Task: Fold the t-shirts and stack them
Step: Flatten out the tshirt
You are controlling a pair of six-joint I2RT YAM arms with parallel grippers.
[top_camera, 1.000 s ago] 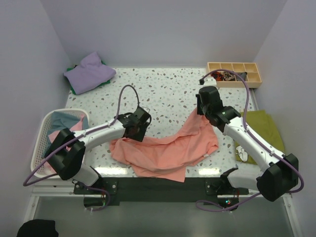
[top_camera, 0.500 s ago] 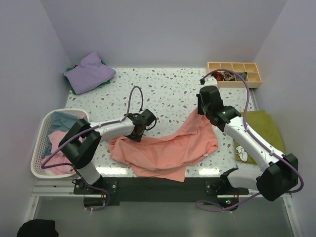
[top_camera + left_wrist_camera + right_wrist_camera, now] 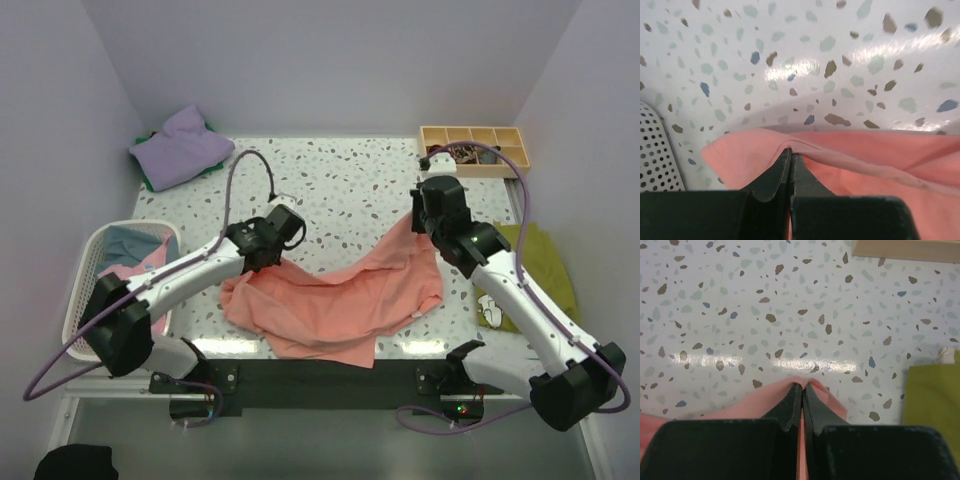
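Leftmost, a white perforated basket (image 3: 82, 262) sits off the worktop's left edge, with a light blue shirt (image 3: 128, 240) and a pink shirt (image 3: 118, 272) bundled inside.

Far left corner: lavender shirt (image 3: 182, 146) folded, lying on top of a green shirt (image 3: 148, 183) that shows only as a sliver at its near edge.

Left gripper (image 3: 790, 153): jaws pressed together, a raised fold of the salmon-pink t-shirt (image 3: 340, 300) pinched between them. This is the garment's left edge; the wrist view has the basket's wall close by on the left.

The salmon-pink t-shirt lies unfolded and rumpled across the middle of the speckled worktop (image 3: 340, 185), near the near edge. Its lower hem drapes over that edge. The cloth sags in a shallow curve between the two pinch points, and the right part rises toward the other claw.

Right gripper (image 3: 802, 389): jaws closed as well, clamping a small peak of the same shirt at its far right tip, above the speckled surface.

Far right corner: a wooden compartment tray (image 3: 476, 150) with small dark items in the left cells; they are too small to identify.

Right edge: an olive-green shirt (image 3: 545, 262), loosely folded, partly under the right arm, with a white patch showing at its near end.
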